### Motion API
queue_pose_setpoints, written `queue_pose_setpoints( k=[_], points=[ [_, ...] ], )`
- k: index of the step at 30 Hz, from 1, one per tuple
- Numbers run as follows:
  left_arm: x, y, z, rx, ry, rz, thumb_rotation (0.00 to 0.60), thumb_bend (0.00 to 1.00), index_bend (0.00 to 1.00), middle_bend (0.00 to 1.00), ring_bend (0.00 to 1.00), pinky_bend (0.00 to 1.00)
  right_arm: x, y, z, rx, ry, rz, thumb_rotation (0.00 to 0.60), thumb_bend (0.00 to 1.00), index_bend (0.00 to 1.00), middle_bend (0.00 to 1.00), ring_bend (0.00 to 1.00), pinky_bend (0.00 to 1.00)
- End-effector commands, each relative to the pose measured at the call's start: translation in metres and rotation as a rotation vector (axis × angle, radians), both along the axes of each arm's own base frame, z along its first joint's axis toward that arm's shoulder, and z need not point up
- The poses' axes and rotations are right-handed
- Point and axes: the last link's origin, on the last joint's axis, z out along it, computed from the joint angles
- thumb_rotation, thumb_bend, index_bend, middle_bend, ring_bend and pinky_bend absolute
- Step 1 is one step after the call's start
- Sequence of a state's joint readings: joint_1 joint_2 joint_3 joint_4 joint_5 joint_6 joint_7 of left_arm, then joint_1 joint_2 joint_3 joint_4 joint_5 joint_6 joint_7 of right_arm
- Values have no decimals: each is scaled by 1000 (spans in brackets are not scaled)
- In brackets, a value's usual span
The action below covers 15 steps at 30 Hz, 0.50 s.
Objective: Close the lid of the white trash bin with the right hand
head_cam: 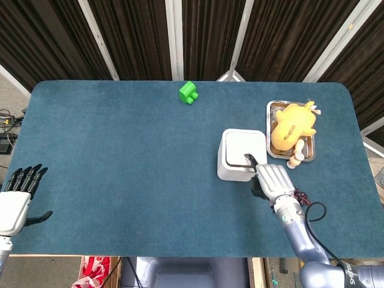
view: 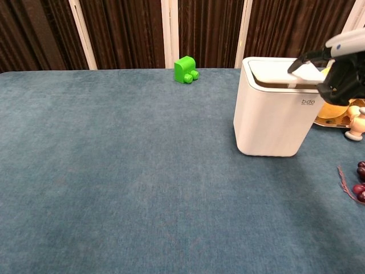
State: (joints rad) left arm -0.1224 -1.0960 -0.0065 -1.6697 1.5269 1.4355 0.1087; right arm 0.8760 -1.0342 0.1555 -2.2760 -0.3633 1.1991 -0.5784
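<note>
The desk (head_cam: 120, 168) spreads under me, covered in dark teal cloth, with black curtains (head_cam: 132, 36) behind its far edge. Toward three o'clock from its middle stands the white trash bin (head_cam: 241, 155), a squarish box with rounded corners and a small grey logo on its front. In the chest view a dark slit runs under the lid (view: 282, 71) near its front edge, so the lid sits slightly raised, not flush.

My right hand (head_cam: 273, 181) is at the bin's five o'clock corner, palm down. One dark fingertip reaches over the lid's near edge and seems to rest on it; my other fingers (head_cam: 277, 174) lie side by side, holding nothing.

At the bin's three o'clock, just beside it, a metal tray (head_cam: 270, 129) carries a yellow rubber chicken (head_cam: 293, 126) and a small pale wooden figure (head_cam: 296, 157). A sprig of dark grapes (head_cam: 300, 195) lies beside my right wrist.

A green toy block (head_cam: 188, 92) sits at twelve o'clock near the desk's far edge.

My left hand (head_cam: 17, 198) hovers over the desk's left edge at eight o'clock, fingers straight and spread, empty.
</note>
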Motion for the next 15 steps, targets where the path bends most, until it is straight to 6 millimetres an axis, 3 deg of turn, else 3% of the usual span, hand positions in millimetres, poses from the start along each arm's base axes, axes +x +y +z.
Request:
queue_pose_setpoints(
  k=[1,8,15],
  points=[
    [1,0,0,0,-1,-2,600,0,0,0,0,0,-10,5,-6,43,26,-32,600,746,97,779,807,770],
    [2,-1,0,1,-2,-7,600,0,0,0,0,0,-17,13,-17,84,32,-53,600,746,102,779,807,770],
    [1,-1,1,6,-4,-6,600,0,0,0,0,0,4,-1,12,-82,-40,54,600,746,102,779,807,770]
  ],
)
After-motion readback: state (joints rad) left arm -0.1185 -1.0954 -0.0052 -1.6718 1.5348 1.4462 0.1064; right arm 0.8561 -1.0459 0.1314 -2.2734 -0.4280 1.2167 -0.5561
